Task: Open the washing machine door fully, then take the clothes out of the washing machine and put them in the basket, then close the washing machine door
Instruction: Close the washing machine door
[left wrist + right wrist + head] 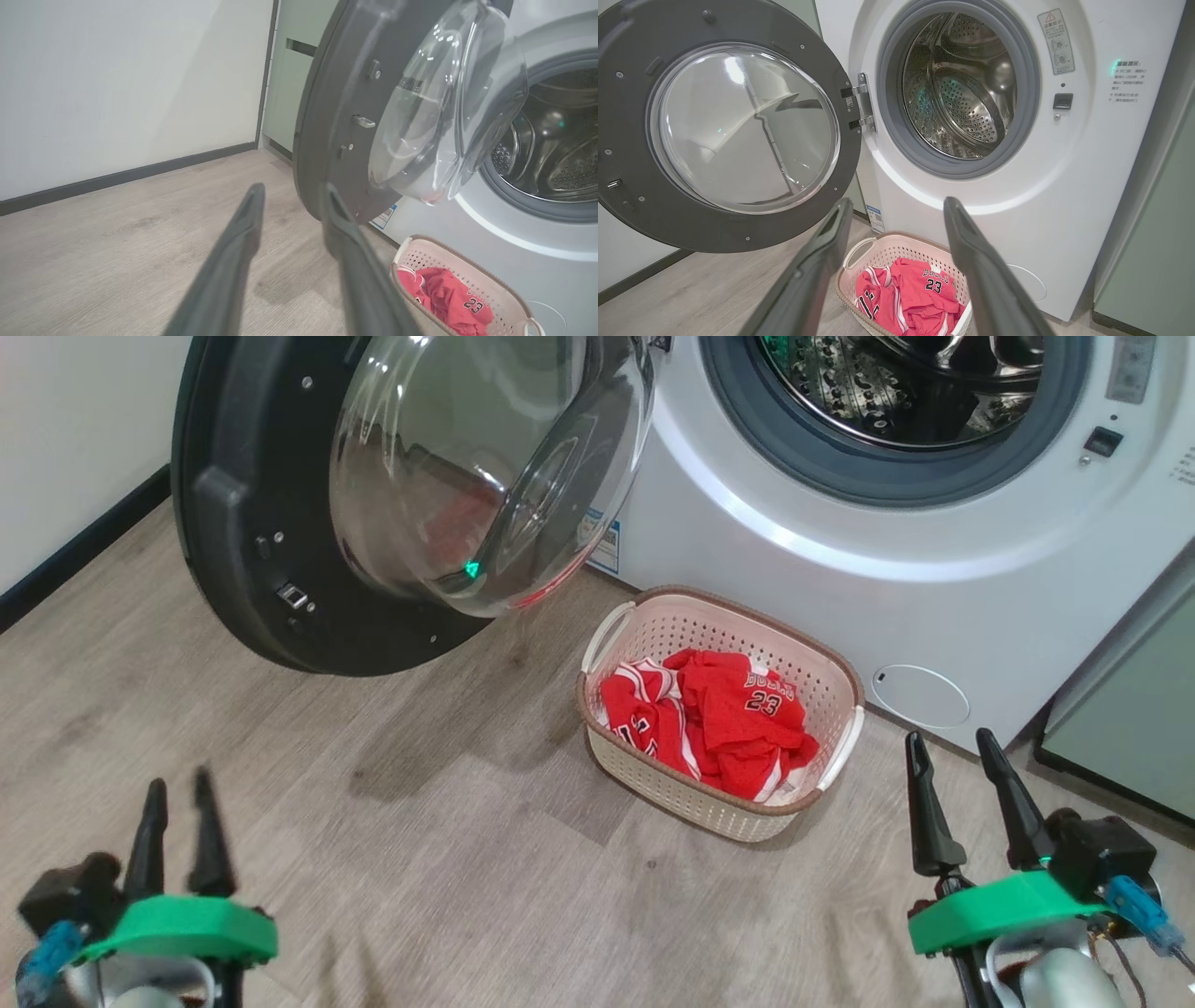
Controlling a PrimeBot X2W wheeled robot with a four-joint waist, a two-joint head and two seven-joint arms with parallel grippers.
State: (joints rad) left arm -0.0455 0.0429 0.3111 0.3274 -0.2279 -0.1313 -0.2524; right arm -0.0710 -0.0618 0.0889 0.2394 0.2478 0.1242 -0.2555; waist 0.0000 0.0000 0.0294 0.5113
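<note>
The washing machine (794, 579) stands at the upper right, and its steel drum (966, 93) holds no clothes that I can see. The washing machine door (243, 569) hangs swung out to the left, its clear bowl facing the room. The cream basket (691, 798) sits on the floor in front of the machine with the red clothes (728, 709) piled inside, a "23" showing. My left gripper (179, 789) is low at the left, away from the door, open with a narrow gap and nothing in it. My right gripper (948, 739) is to the right of the basket, open wide and empty.
A pale green cabinet (1130, 728) stands right of the machine. A white wall with dark skirting (75, 551) runs along the left. Wooden floor (420, 821) stretches between my grippers and the basket. The door's lower rim overhangs the floor at the left.
</note>
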